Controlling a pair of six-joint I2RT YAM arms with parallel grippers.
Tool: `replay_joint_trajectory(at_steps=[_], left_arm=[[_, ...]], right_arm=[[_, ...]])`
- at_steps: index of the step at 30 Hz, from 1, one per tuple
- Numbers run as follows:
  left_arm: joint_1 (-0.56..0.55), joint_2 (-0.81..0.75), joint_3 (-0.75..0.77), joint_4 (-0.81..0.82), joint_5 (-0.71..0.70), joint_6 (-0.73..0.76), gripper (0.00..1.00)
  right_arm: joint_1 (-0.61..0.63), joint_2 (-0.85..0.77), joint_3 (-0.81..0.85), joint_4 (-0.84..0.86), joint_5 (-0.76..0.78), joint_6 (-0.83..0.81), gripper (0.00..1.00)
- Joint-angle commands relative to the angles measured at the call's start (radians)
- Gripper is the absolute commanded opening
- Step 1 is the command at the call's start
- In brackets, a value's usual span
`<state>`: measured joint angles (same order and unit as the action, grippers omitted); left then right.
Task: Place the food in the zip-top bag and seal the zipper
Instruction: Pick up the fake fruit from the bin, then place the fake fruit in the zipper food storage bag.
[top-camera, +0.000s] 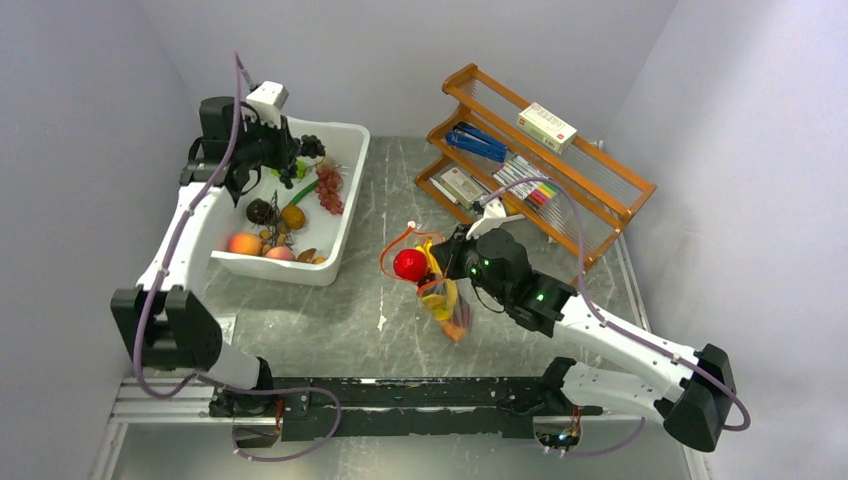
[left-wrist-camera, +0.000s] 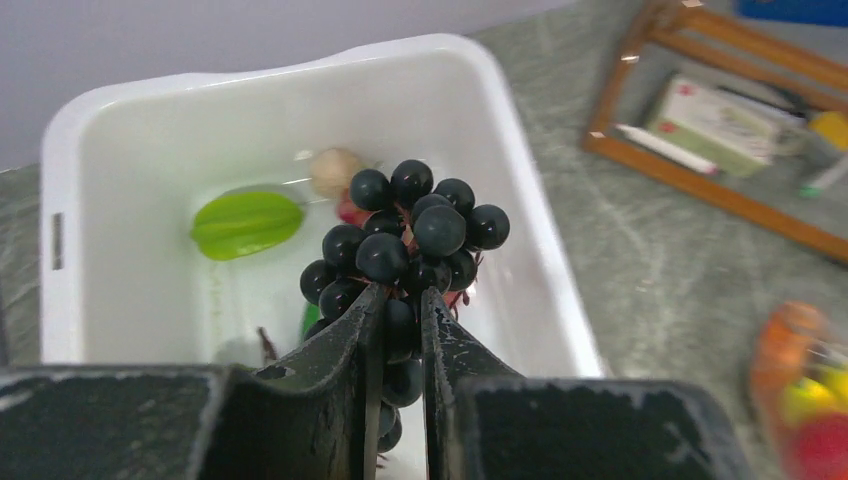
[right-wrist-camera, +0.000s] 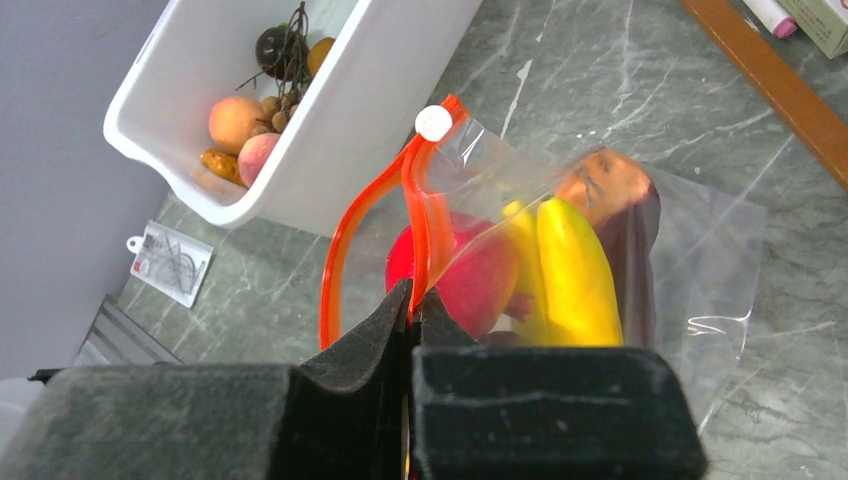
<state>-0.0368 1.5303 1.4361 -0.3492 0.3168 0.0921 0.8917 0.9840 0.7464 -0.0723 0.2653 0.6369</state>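
Dark grapes (left-wrist-camera: 415, 235), pinched by left gripper (left-wrist-camera: 402, 297), to be dropped at 4 o'clock thru zipper (right-wrist-camera: 418, 225) pinched by right gripper (right-wrist-camera: 412, 293).

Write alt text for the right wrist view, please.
The right hand pinches the orange-red zipper of the clear zip-top bag, mouth open, holding a red fruit, a banana bunch and a dark slab. Behind stands a white bin of fruit.

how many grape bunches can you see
2. A dark grape bunch is pinched in the left gripper above the white tub; a reddish grape bunch lies inside the tub near its right wall. More could be hidden under other fruit.
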Motion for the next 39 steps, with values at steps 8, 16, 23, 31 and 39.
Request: replay_joint_trajectory(at_steps=[8,16,23,31,39], left_arm=[[-0.011,-0.258,-0.234,0.116,0.444,-0.384,0.12],[-0.039,-0.324,-0.425,0.279,0.704,-0.726,0.12],[-0.101,-0.373,-0.497,0.339,0.704,-0.809,0.13],[-0.246,-0.298,-0.494,0.348,0.638,-0.862,0.15],[-0.373,-0.198,-0.421,0.21,0.506,-0.82,0.15]], right_arm=[[-0.003,0.05,0.051,0.105,0.04,0.05,0.0],[-0.002,0.087,0.067,0.136,0.045,0.02,0.0],[-0.003,0.119,0.086,0.146,0.035,0.016,0.0],[-0.003,0.121,0.091,0.159,0.049,0.019,0.0],[-0.004,0.111,0.06,0.199,0.069,0.041,0.0]])
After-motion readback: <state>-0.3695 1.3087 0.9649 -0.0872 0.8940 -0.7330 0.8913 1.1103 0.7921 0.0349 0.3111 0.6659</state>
